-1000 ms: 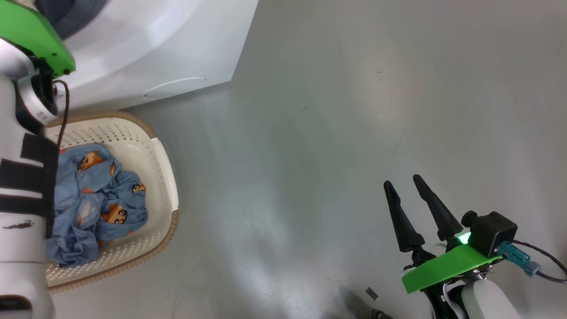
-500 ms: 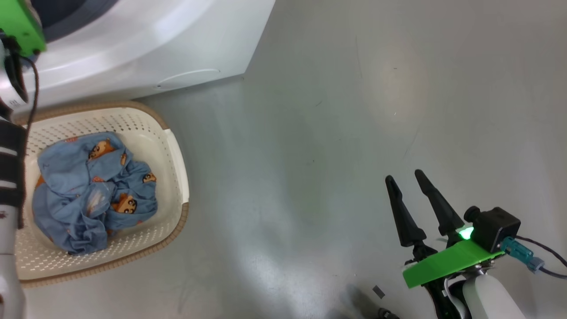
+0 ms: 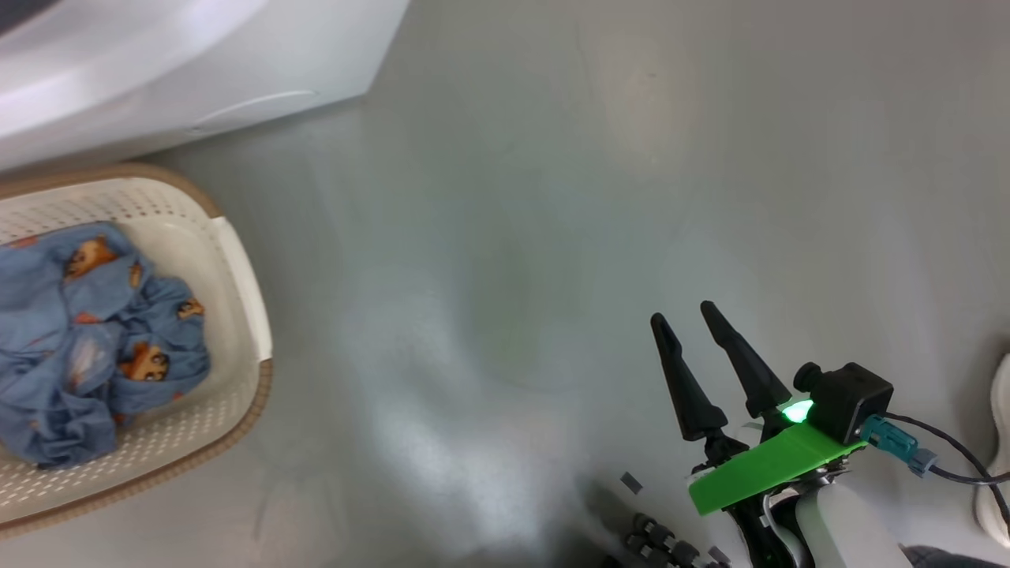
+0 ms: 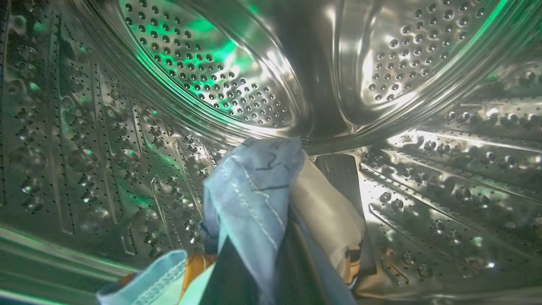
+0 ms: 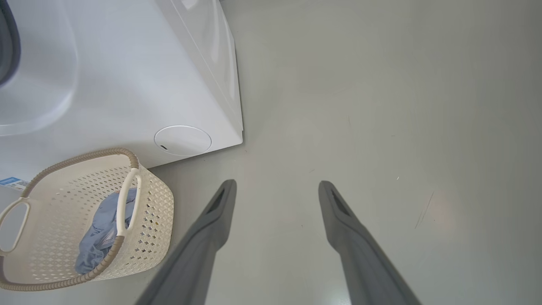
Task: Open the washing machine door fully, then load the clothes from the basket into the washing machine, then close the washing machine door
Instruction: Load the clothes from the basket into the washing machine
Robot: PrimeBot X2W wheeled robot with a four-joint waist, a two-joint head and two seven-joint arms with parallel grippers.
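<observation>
Washing machine drum [image 4: 423,63] | left pincer [image 4: 264,254] clamps clothes [image 4: 254,190], lengthwise drumward | right pincer [image 3: 682,314] wide

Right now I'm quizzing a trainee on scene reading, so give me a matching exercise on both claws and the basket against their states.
1. left claw
2. right claw
3. basket

A. open, over the floor
B. beside the washing machine, clothes inside
C. shut on blue cloth inside the drum

Pairs: 1-C, 2-A, 3-B.

Blue cartoon-print clothes [image 3: 79,347], cream basket [image 3: 162,442]
</observation>
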